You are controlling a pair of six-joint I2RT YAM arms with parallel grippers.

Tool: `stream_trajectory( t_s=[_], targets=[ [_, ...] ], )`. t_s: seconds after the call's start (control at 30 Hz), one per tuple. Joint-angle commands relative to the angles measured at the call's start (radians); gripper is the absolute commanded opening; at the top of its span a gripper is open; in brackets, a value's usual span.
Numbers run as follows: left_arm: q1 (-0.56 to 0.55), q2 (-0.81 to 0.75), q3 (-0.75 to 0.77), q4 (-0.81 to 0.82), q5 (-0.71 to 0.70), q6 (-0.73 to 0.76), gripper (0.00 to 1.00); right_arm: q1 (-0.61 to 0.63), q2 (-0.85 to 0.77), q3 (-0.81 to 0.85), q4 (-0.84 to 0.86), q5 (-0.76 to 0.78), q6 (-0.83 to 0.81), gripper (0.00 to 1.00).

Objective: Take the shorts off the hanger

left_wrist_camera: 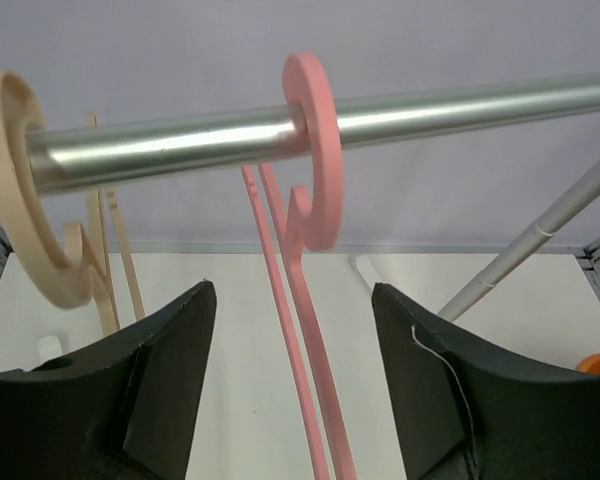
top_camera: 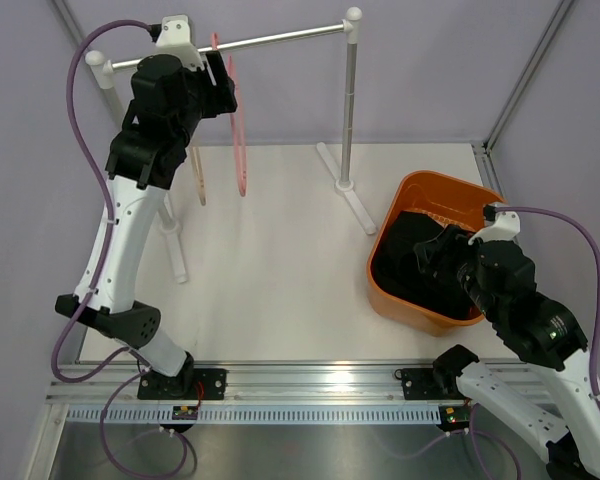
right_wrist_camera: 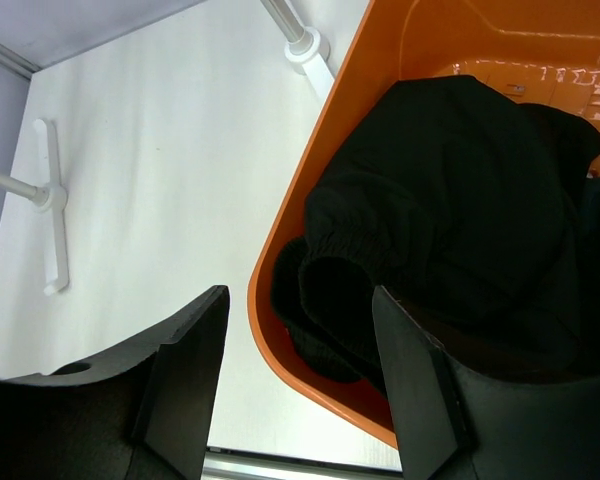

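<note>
The shorts (top_camera: 420, 262) lie as a bunched heap of black cloth inside the orange basket (top_camera: 412, 190) at the right; in the right wrist view the shorts (right_wrist_camera: 450, 200) fill the basket (right_wrist_camera: 280, 330). My right gripper (top_camera: 446, 250) hovers over the basket's near rim, open and empty (right_wrist_camera: 298, 295). A bare pink hanger (top_camera: 238, 130) hangs on the rail (top_camera: 280, 38). My left gripper (top_camera: 223, 85) is up at the rail, open. In the left wrist view the pink hanger (left_wrist_camera: 315, 150) hangs between the spread jaws (left_wrist_camera: 293, 290), touching neither.
A bare beige hanger (left_wrist_camera: 20, 200) hangs on the rail (left_wrist_camera: 430, 110) left of the pink one. The rack's post (top_camera: 349, 110) and white feet (top_camera: 345, 190) stand between the hangers and the basket. Purple walls close in on both sides.
</note>
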Motion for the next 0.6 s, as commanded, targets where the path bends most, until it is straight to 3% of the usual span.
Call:
stream_trajectory(
  t_s=[0.0,0.13,0.27,0.57],
  targets=[
    [-0.055,-0.078,-0.039,-0.013,0.006,0.029,0.68,-0.005,-0.016,-0.011,0.073,-0.02,-0.012,0.69],
    [-0.246,-0.147,-0.069,-0.072,-0.08,0.098,0.7,-0.005,-0.018,-0.025,0.133,-0.044,-0.026,0.7],
    [-0.402,-0.25,-0.197,-0.082,-0.109,0.106,0.72,-0.005,-0.004,-0.02,0.183,-0.048,-0.048,0.72],
    [-0.623,-0.549,-0.795,0.027,-0.074,0.057,0.74,-0.005,0.007,-0.032,0.269,-0.138,-0.057,0.76]
  ],
)
